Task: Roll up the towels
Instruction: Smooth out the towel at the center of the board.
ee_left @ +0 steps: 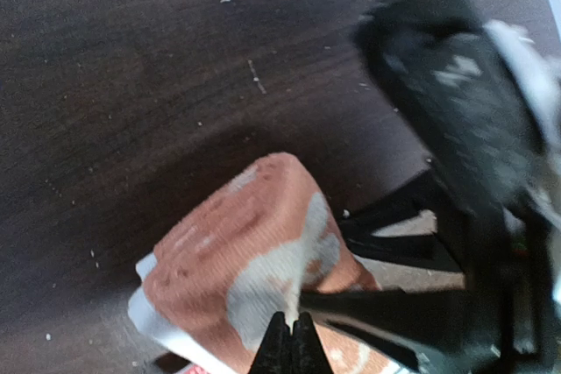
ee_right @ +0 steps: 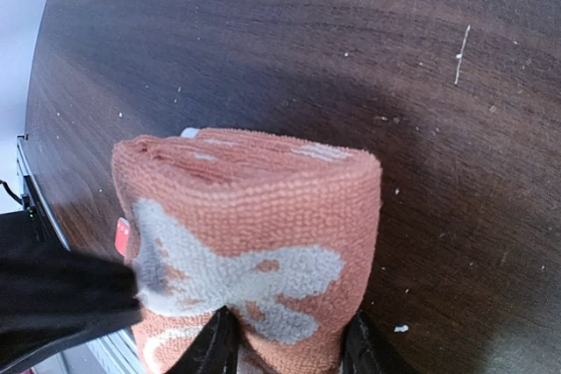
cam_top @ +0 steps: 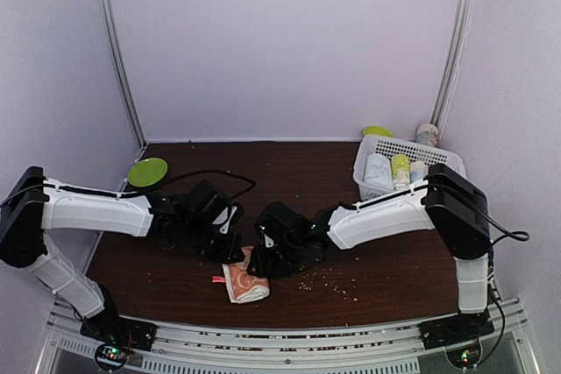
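Two black fingers of the right pincer (ee_right: 291, 349) are filling the bottom of the right wrist view. They are standing on either side of the orange towel (ee_right: 250, 216) without clamping it. The towel is lying as a thick bundle on the dark surface (cam_top: 289, 172), close to the near edge and roughly midway between the two arm bases.

Seen from that wrist, the bundle's long axis is running straight away from the fingers, with its layered end pointing outward. The left pincer (ee_left: 292, 343) is clenched tight. Its tips are pressing on a cream patch of the same towel from the other side, and it does not appear to be holding a fold. From above, both arms are meeting over the far end of the towel, which is reaching from under them toward the near edge.

Judging by this, the right arm is not yet holding the towel, so any grip by it is depending on its fingers closing. The left is only steadying.

A white basket (cam_top: 438, 157) of rolls is sitting at the far right. Whether the dotted blue towel is among them is too small to tell.
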Controlling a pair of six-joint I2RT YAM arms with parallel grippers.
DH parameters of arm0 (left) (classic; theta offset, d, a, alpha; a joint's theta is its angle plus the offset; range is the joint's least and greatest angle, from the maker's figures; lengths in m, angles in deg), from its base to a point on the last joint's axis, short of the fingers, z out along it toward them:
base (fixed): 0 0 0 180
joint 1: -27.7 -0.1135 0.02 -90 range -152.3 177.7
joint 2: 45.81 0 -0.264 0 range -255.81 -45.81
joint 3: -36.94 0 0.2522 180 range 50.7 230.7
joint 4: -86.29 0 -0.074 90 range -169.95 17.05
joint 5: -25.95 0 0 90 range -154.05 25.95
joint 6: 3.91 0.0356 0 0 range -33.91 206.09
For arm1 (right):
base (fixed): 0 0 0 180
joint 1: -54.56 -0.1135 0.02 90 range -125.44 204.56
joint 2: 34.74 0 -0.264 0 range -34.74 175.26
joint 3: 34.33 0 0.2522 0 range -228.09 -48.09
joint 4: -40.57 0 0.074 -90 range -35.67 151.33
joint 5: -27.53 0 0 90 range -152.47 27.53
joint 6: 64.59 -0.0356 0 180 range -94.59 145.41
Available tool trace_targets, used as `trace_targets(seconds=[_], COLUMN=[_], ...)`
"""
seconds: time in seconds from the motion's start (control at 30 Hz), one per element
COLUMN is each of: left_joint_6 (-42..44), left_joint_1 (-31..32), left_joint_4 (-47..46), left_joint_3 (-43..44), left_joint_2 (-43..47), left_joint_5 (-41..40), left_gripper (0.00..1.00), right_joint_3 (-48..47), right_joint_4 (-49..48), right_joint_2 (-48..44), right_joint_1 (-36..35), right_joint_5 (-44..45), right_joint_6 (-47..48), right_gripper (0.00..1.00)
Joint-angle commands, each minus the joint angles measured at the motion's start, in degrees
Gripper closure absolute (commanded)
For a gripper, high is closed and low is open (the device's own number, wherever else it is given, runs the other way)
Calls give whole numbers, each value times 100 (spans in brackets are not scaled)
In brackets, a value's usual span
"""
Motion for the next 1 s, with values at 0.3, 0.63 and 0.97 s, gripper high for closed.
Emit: trace_targets(seconds=[0.3,0.63,0.97], left_joint_6=[-221,-368,-551], left_joint_1=[-323,-323,-318], left_joint_4=[-1272,-1423,-1742], left_joint_3=[-702,-1143,-1626], left_joint_2=[-807,-668,-659], left_joint_5=[212,90,18], left_gripper=[100,100,100], right_joint_3=[689,-340,-325], right_joint_4=[134,1004,1285], right_joint_2=[-918,-622,-21], right_joint_1=[-95,-625,-814], right_joint_5=[0,550,656], right_joint_6=[50,810,882], right_gripper=[56,66,77])
